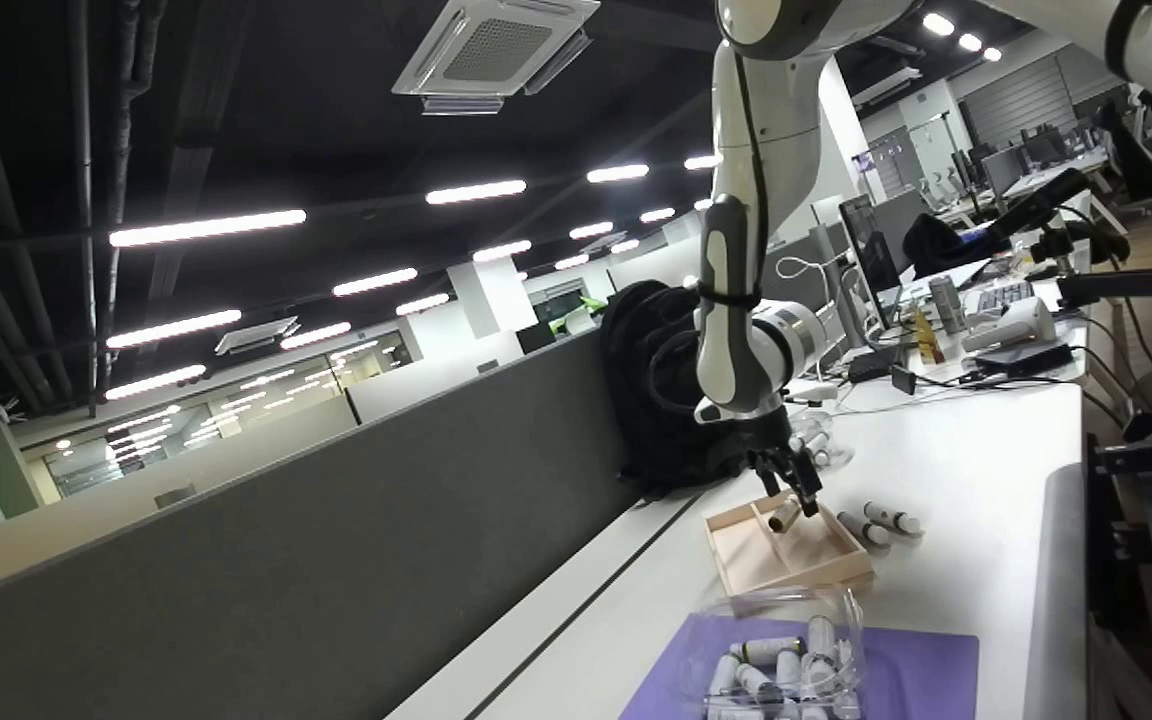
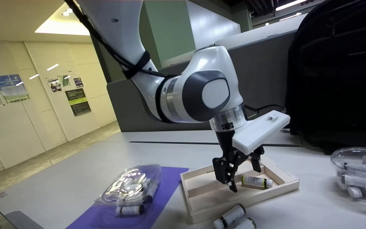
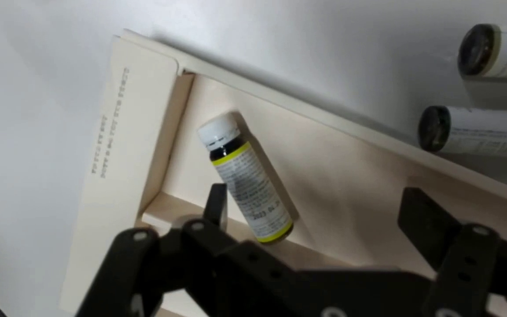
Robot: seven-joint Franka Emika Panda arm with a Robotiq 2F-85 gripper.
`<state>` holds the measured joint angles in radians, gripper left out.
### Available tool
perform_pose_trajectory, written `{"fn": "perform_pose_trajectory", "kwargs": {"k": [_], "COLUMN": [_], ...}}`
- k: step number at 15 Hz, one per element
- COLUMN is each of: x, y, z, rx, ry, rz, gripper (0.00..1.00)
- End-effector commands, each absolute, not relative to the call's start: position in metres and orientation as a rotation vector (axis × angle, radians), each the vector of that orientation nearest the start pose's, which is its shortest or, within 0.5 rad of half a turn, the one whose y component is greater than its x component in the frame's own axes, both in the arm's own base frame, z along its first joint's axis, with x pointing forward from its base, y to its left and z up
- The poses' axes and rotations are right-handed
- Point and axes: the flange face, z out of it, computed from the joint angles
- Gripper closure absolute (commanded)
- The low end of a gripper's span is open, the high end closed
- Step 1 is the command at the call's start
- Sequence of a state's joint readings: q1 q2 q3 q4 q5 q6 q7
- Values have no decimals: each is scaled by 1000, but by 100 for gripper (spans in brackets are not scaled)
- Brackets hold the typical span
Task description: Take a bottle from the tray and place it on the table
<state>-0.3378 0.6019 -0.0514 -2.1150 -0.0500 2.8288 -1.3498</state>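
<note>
The bottle [image 3: 253, 189], with a white cap and a white label edged in yellow, lies on its side in one compartment of the tan tray [image 3: 121, 145]. The bottle also shows in both exterior views [image 1: 784, 515] [image 2: 255, 182], as does the tray [image 1: 831, 573] [image 2: 265, 197]. My gripper [image 3: 315, 193] is open and empty over the tray, fingers pointing down. In the wrist view the bottle is close to the left finger, and the right finger is well apart from it. The gripper also shows in both exterior views [image 1: 791, 498] [image 2: 245, 178]. The white table [image 1: 986, 480] bears the tray.
Two similar bottles [image 2: 230, 217] [image 2: 246, 224] lie on the table beside the tray. A clear container of bottles [image 1: 781, 660] stands on a purple mat [image 1: 921, 670]. Another clear container [image 2: 361, 175] holds bottles. A black backpack [image 2: 335, 79] and grey partition [image 1: 336, 560] stand behind.
</note>
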Motion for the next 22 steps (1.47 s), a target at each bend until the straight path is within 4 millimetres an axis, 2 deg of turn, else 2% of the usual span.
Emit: {"fn": "perform_pose_trajectory", "kwargs": {"k": [1,8,14,22], "x": [540,537,553,573], "y": [-225,-248,-270,-263], "z": [135,132,135,122], "rx": [-2848,-2867,-2844,-2778], "ry": [-1498,-1385,-1380,-1433], "rz": [-101,-134,-118,-58], "gripper": [0,0,0,0]}}
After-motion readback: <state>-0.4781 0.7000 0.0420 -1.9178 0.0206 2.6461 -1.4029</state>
